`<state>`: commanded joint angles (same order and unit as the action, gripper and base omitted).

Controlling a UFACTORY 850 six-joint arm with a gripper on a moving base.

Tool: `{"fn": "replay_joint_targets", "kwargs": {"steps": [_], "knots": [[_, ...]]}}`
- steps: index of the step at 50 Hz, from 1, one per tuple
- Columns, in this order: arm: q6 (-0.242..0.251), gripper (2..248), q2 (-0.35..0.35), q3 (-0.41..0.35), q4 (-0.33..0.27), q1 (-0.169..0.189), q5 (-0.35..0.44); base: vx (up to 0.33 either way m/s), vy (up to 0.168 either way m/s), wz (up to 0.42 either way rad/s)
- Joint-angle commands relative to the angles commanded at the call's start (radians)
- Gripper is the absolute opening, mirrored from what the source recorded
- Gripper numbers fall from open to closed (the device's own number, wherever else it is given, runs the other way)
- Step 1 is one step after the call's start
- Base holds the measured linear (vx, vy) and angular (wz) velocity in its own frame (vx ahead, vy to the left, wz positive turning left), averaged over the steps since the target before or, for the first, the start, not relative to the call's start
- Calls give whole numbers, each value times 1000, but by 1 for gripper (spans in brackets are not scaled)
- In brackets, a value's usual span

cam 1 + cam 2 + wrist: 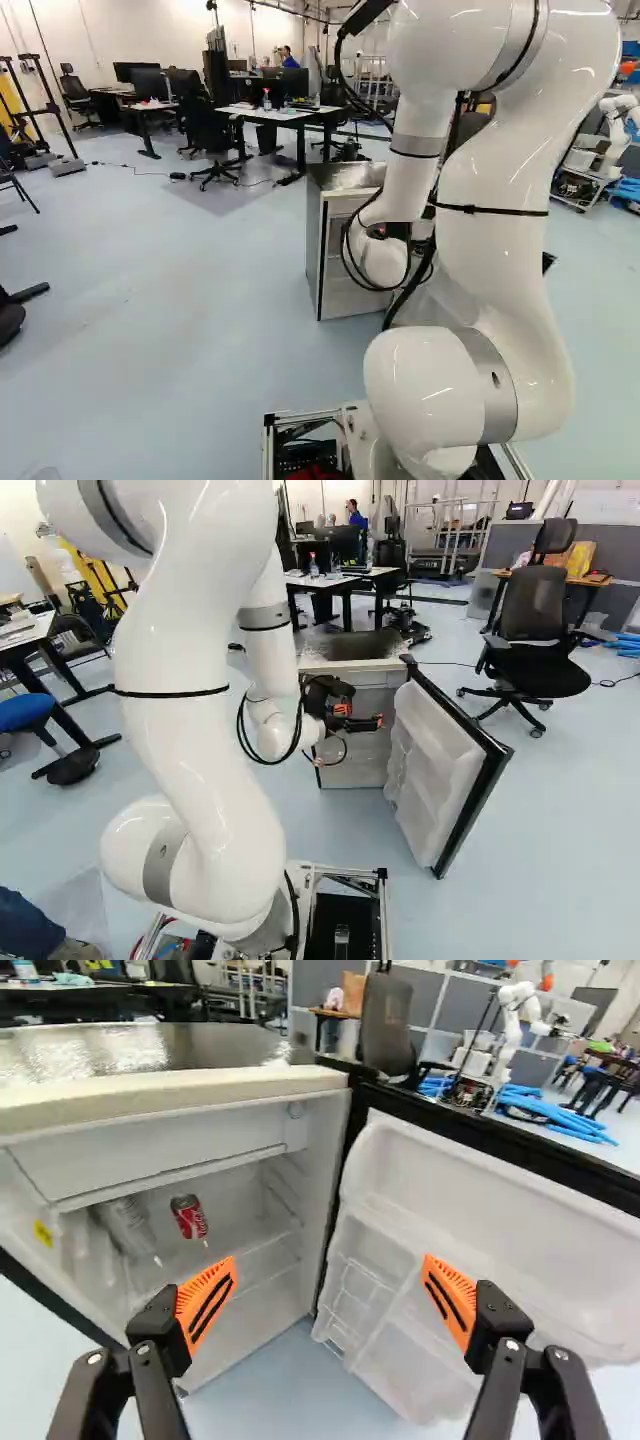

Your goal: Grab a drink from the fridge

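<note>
Hand (330, 1278) is wide open, can (189, 1217) around its 11 o'clock. Going straight in would probably clip the door (470, 1210) at 1 o'clock, since it's aimed wide.

White lettering on red can (190, 1218) in fridge (170, 1095), at three o'clock from a yellow sticker (43, 1233). Sticker is on the fridge, nine o'clock from the can, any print on it too small to make out

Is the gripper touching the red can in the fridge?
Apart. The wrist view shows the red can inside the fridge, beyond the open gripper, with a visible gap between them.
</note>
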<state>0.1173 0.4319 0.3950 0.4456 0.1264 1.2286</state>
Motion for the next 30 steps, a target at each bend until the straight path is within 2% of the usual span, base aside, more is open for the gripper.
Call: {"fn": "replay_joint_targets", "kwargs": {"steps": [30], "knots": [[0,247,199,184,-316,58,-26,0,0,0]]}}
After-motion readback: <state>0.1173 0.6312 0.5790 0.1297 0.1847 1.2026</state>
